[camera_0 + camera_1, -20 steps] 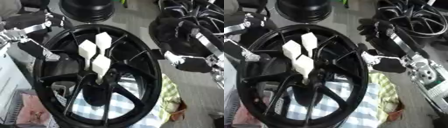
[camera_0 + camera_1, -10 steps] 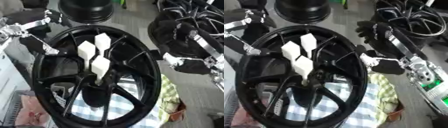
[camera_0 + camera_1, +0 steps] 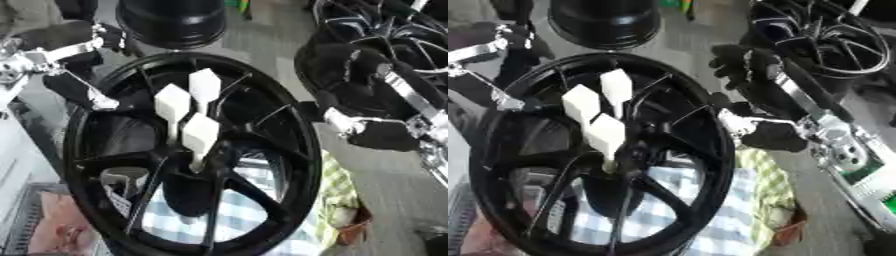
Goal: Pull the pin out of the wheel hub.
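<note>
A big black wheel hub (image 3: 289,165) lies flat in the middle of both views. Three white pins with cube-shaped heads stand together in its centre: one in front (image 3: 199,136), one at the left (image 3: 171,102), one behind (image 3: 205,86). My left hand (image 3: 80,86) comes in from the upper left and rests at the hub's left rim. My right hand (image 3: 770,135) sits just outside the right rim, its arm (image 3: 802,92) running down and to the right. Neither hand touches a pin.
A black round part (image 3: 171,20) stands behind the hub and one more spoked wheel lies at the upper right. A blue checked cloth (image 3: 667,210) and a yellow-green cloth (image 3: 772,192) lie under the hub. A pinkish thing (image 3: 52,227) is at the lower left.
The whole picture has shifted a little, so the camera moved. Both hands stay by the rim and the three pins stand as before.
</note>
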You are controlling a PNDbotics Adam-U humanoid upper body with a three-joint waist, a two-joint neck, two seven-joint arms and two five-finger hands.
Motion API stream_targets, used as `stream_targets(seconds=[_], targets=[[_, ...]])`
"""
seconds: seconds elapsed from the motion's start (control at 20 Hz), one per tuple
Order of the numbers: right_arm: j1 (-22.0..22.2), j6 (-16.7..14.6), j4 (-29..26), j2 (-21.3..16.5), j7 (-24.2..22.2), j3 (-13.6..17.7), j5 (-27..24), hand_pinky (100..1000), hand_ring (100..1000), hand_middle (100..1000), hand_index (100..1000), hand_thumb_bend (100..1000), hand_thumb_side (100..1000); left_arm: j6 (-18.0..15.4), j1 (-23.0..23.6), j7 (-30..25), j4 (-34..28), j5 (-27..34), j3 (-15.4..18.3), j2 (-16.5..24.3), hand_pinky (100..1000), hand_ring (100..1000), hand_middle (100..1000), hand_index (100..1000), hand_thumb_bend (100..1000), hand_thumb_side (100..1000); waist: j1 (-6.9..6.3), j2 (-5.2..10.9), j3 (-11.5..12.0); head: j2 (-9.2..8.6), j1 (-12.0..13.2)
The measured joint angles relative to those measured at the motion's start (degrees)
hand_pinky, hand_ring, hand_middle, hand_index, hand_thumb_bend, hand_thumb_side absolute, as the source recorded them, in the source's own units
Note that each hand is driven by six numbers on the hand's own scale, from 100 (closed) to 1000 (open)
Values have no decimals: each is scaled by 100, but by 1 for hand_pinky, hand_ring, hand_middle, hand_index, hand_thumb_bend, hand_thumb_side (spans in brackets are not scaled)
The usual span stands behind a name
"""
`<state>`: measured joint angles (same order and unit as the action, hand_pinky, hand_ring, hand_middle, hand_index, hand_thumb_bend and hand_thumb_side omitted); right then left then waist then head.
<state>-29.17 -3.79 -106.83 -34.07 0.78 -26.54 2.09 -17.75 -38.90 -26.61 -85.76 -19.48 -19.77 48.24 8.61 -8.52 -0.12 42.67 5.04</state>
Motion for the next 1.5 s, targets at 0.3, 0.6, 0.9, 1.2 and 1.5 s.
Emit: stream_targets(seconds=[0.3, 0.6, 0.9, 1.2, 1.5], targets=[[0, -2, 0, 1, -2, -9, -4, 673, 775, 768, 908, 105, 273, 1, 1, -303, 38, 175, -86, -52, 767, 750, 730, 826, 456, 376, 1, 0, -18, -39, -2], [0, -5, 0, 1, -1, -21, -5, 673, 775, 768, 908, 101, 274, -49, 21, -415, 31, 182, -123, -72, 779, 764, 753, 838, 486, 396, 3, -1, -19, -43, -12], [0, -18, 1, 2, -9, -29, -5, 673, 775, 768, 908, 100, 275, -144, 143, -438, -176, 45, -155, -48, 795, 779, 762, 843, 502, 407, 2, -6, -19, -61, -32], [3, -33, 1, 2, -3, -29, -5, 673, 775, 768, 908, 100, 276, -193, 302, -397, -348, 46, -160, 29, 786, 776, 757, 842, 533, 419, 1, -33, -19, -102, -88], [5, -48, 1, 2, 6, -29, -7, 672, 775, 768, 908, 100, 278, -198, 413, -365, -445, 233, -160, 108, 784, 776, 757, 842, 568, 435, 2, -65, -20, -121, -196]])
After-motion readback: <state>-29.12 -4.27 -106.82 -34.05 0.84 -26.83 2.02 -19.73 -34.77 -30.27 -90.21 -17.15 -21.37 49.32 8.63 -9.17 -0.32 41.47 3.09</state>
